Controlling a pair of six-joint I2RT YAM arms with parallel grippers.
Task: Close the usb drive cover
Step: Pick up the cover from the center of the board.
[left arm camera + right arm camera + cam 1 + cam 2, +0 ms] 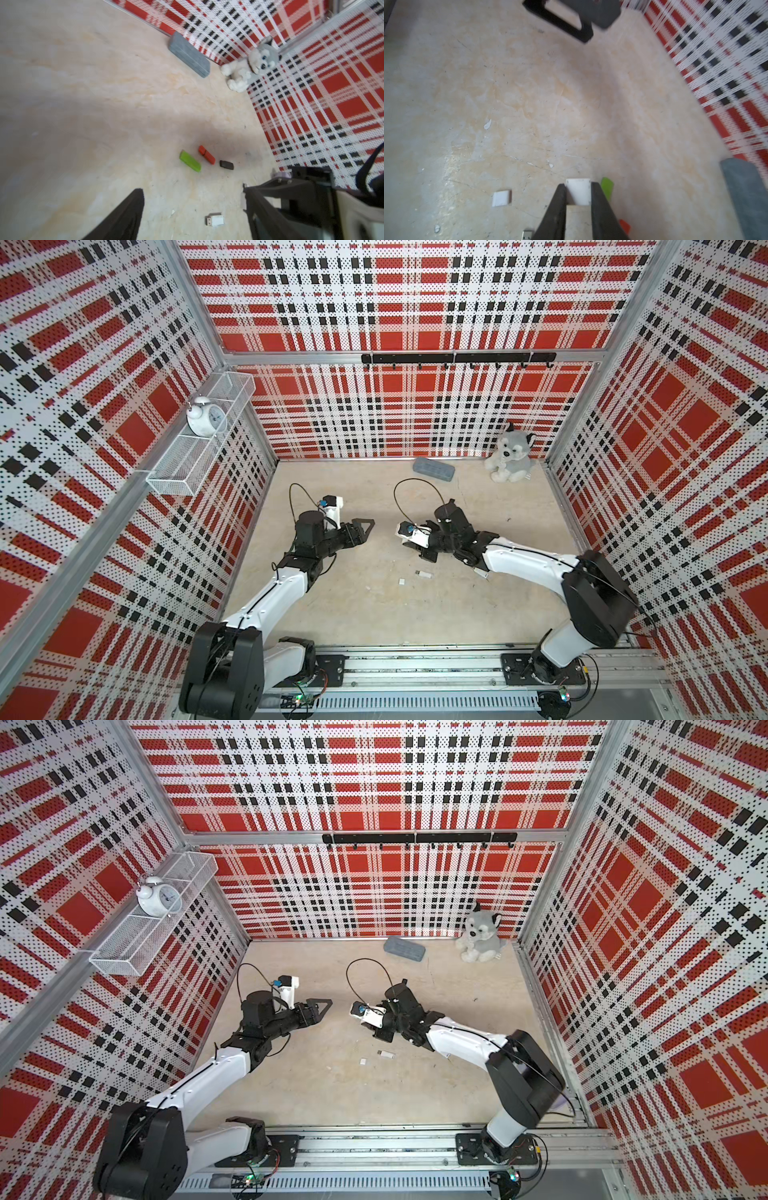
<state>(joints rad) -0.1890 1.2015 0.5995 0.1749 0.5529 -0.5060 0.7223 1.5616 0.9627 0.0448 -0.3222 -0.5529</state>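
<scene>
Beige tabletop; my R gripper pinches white cap, L gripper wide, empty. Next, I reckon: L grabs USB drive near R gripper, aligns plug w/ cap.

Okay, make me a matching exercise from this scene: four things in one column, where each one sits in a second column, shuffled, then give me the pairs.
Things
1. alarm clock
2. plush husky
3. grey case
4. white USB drive

Places
A. lying flat at the far side, next to the plush toy
B. lying near the front, metal plug uncovered
C. up in the wire basket
D. sitting in the far right corner

Pairs: 1-C, 2-D, 3-A, 4-B
</scene>
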